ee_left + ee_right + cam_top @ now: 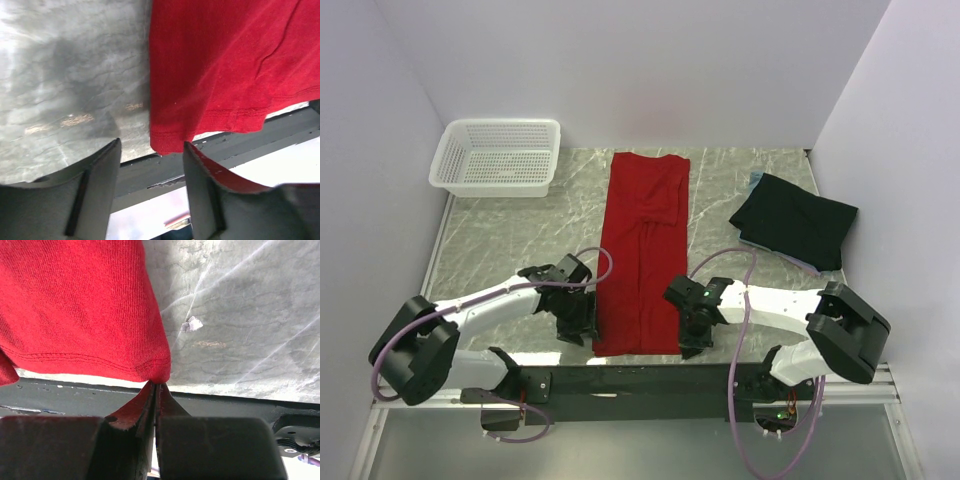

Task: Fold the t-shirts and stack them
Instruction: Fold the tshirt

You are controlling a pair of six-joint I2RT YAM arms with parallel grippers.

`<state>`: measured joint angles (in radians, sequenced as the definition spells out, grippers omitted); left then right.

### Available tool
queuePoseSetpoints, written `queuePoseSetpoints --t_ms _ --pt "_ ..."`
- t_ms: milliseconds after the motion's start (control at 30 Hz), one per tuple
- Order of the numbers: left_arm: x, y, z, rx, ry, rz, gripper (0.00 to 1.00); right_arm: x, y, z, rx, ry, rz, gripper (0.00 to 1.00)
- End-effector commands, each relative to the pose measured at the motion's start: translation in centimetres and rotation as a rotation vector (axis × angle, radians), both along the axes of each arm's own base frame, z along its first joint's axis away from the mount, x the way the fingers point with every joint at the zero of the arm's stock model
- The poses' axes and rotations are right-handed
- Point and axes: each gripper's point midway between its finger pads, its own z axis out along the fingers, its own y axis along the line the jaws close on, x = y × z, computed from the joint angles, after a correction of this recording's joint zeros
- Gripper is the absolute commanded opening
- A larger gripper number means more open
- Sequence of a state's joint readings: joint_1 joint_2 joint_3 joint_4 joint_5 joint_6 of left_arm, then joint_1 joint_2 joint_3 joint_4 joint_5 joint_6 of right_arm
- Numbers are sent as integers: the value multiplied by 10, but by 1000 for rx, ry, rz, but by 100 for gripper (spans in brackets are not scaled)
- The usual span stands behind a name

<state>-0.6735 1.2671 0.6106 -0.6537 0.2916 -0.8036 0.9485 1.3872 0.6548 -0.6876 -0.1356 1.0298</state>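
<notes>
A red t-shirt lies folded into a long narrow strip down the middle of the table. My right gripper is at its near right corner. In the right wrist view the gripper is shut, pinching the hem corner of the red t-shirt. My left gripper is at the near left corner. In the left wrist view it stands open, and the corner of the red t-shirt reaches just between its fingertips. A black t-shirt lies folded at the right, with a light blue edge showing beneath it.
A white mesh basket stands at the back left of the marbled table. The black mounting rail runs along the near edge just behind both grippers. Walls close in the left, back and right sides.
</notes>
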Motion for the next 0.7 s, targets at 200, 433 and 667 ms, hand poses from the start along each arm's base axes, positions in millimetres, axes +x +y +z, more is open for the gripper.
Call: queuePoseSetpoints --t_ms 200,433,667 --pt "-19 -21 -7 -56 42 -54 54 17 -9 -9 -55 -86 25 3" --pt "-24 -20 -13 -35 50 -39 38 17 -10 -9 -49 -89 34 3" --pt "-21 -22 -21 -19 54 -54 12 20 -9 -7 -58 -93 52 0"
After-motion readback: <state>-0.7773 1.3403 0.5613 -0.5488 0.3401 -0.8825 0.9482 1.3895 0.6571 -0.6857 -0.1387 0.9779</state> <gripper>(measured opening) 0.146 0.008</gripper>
